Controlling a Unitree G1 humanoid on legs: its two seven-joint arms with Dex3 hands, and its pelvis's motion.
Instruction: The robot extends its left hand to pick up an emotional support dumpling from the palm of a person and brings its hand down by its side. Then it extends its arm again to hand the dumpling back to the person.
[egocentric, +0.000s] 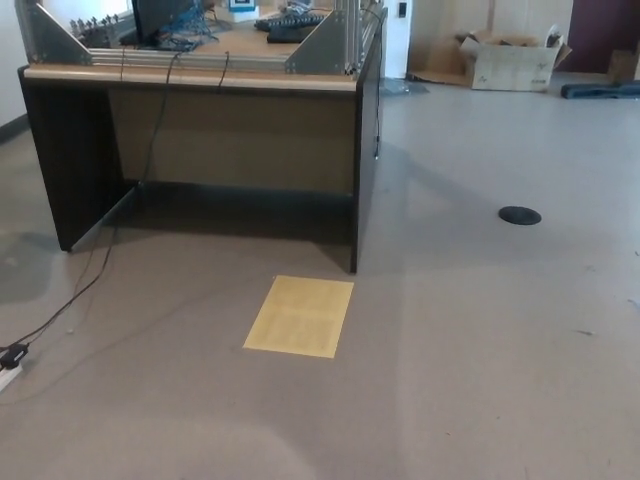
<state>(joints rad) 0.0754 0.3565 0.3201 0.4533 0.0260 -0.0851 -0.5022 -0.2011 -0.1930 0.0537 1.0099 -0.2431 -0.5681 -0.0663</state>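
I am seeing no dumpling anywhere in my head view, so I cannot tell where it is lying or which way it is pointing. Neither of my hands is showing, so I cannot tell how open they are or what they are holding. A yellow sheet (300, 316) is lying flat on the floor (480, 360), just in front of the desk (235, 130). A black cable (70, 300) is trailing past the desk's left corner.

Robot body out of frame — no arm, hand or casing visible to describe.
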